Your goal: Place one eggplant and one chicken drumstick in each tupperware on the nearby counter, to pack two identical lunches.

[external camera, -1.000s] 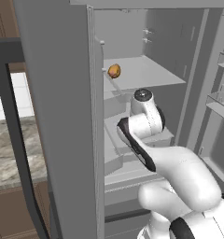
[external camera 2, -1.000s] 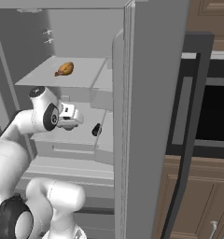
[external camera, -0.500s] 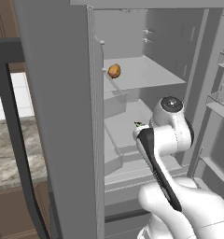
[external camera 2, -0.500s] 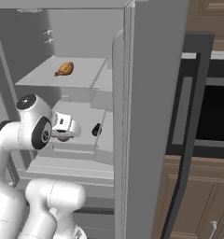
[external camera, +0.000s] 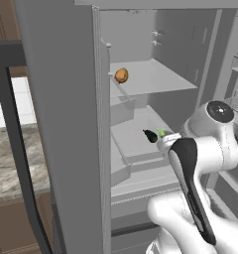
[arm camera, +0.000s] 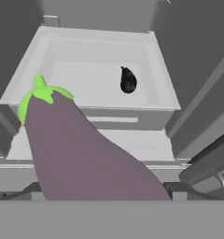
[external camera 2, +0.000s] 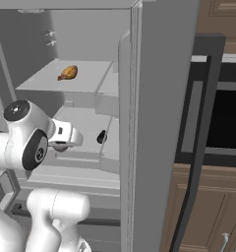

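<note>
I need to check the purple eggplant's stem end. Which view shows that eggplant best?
The hand view: the mauve eggplant runs large up the frame, green cap clear. The left base view gives just a green speck of it past the arm; the right base view hides it.

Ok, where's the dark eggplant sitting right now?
The dark eggplant lies on the fridge's middle shelf, toward its right side in the hand view, beyond the mauve eggplant in the foreground and one shelf below the orange drumstick.

Matt mauve eggplant (arm camera: pixel 81 154) with smooth green cap; glossy near-black eggplant (arm camera: pixel 128 80); golden-orange drumstick (external camera: pixel 121 75), slight sheen; smooth matt grey fridge shelves (external camera: pixel 155 79); marbled stone counter (external camera: pixel 12 158); brown wood cabinets (external camera 2: pixel 208 206).
</note>
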### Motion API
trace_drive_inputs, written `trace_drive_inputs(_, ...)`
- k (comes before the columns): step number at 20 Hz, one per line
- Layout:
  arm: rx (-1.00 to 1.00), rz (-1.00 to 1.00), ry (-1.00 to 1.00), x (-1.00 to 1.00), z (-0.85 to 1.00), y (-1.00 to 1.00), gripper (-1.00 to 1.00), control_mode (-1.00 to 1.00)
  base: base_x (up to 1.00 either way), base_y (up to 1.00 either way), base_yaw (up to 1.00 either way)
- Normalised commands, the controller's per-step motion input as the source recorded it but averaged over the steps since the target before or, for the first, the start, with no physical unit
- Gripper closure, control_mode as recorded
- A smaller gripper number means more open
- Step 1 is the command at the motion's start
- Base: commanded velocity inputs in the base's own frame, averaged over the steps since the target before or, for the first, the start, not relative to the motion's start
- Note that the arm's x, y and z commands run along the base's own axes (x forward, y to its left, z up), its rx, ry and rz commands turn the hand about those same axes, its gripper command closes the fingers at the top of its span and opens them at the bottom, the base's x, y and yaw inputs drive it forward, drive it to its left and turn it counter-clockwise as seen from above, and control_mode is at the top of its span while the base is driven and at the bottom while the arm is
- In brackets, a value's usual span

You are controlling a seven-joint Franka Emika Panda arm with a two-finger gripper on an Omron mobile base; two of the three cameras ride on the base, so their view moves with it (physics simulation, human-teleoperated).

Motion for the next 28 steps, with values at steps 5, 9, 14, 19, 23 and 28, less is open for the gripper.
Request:
trace_drive_inputs(5,0.0,0.0,-0.02,-0.18,0.06,0.0,1.0,1.0,-0.12,0.0,0.0)
trace_drive_inputs(9,0.0,0.0,0.0,0.0,0.0,0.0,1.0,1.0,-0.92,0.0,0.01)
trace_drive_inputs(14,0.0,0.0,0.0,0.0,0.0,0.0,1.0,1.0,-1.0,-0.01,0.05)
trace_drive_inputs(19,0.0,0.0,0.0,0.0,0.0,0.0,1.0,1.0,-1.0,0.05,0.05)
trace_drive_inputs(23,0.0,0.0,0.0,0.0,0.0,0.0,1.0,1.0,-0.94,0.69,0.01)
trace_drive_inputs(28,0.0,0.0,0.0,0.0,0.0,0.0,1.0,1.0,-0.63,1.0,-0.03)
